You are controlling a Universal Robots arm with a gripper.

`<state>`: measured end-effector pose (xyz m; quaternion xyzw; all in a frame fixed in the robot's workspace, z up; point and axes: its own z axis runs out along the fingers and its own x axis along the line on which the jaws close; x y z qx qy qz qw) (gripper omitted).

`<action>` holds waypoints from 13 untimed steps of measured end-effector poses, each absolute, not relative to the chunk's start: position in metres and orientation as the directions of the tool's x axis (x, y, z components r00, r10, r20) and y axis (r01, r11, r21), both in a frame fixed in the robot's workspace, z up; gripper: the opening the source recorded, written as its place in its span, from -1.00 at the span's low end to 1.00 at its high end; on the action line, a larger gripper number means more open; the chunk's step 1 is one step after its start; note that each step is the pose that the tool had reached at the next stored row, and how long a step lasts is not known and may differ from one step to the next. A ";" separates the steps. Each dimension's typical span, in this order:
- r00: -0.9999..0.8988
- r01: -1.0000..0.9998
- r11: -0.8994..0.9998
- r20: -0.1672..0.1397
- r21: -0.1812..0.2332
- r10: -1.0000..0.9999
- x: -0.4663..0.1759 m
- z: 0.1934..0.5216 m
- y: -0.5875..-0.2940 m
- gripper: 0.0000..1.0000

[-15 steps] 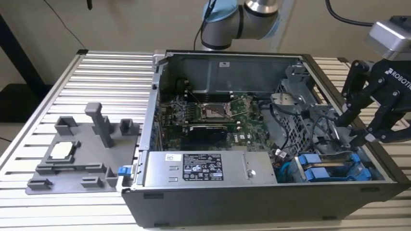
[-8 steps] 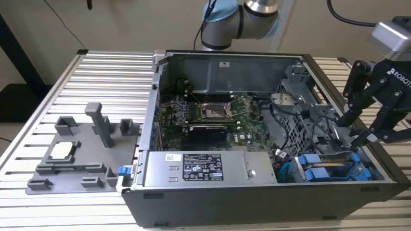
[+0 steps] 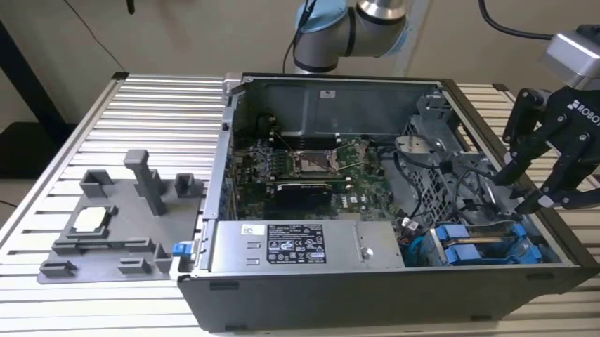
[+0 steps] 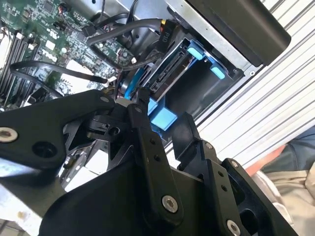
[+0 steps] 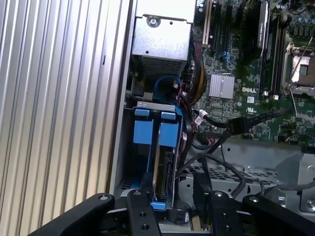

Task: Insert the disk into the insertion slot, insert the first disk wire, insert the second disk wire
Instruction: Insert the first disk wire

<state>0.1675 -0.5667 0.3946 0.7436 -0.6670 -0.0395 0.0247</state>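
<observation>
gripper (image 3: 523, 194), jaws spread, just above disk (image 5: 166, 169)

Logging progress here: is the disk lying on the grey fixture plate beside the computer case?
No, in the first wrist view the blue-framed disk stands slotted in the drive bay.

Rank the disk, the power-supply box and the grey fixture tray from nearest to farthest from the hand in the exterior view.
1. Disk, right by the hand, on the exterior view's right.
2. Power-supply box, along the near wall of the case, centre.
3. Grey fixture tray, outside the case, on the exterior view's left.
</observation>
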 end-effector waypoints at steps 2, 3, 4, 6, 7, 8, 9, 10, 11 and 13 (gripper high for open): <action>0.110 -0.990 -0.112 -0.026 0.089 -0.994 0.169 0.394 -0.567 -0.07; 0.113 -0.989 -0.115 -0.026 0.088 -0.993 0.169 0.394 -0.566 -0.07; 0.116 -0.989 -0.118 -0.026 0.085 -0.993 0.170 0.394 -0.566 -0.07; 0.125 -0.989 -0.127 -0.025 0.073 -0.992 0.170 0.393 -0.566 -0.07; 0.130 -0.989 -0.131 -0.024 0.065 -0.991 0.170 0.392 -0.566 -0.07; 0.135 -0.989 -0.136 -0.023 0.057 -0.991 0.170 0.392 -0.566 -0.07; 0.141 -0.989 -0.142 -0.022 0.045 -0.990 0.170 0.392 -0.566 -0.07; 0.146 -0.989 -0.147 -0.020 0.033 -0.989 0.170 0.391 -0.566 -0.07; 0.148 -0.988 -0.148 -0.020 0.030 -0.989 0.170 0.391 -0.566 -0.07; 0.148 -0.988 -0.149 -0.020 0.030 -0.989 0.170 0.391 -0.566 -0.07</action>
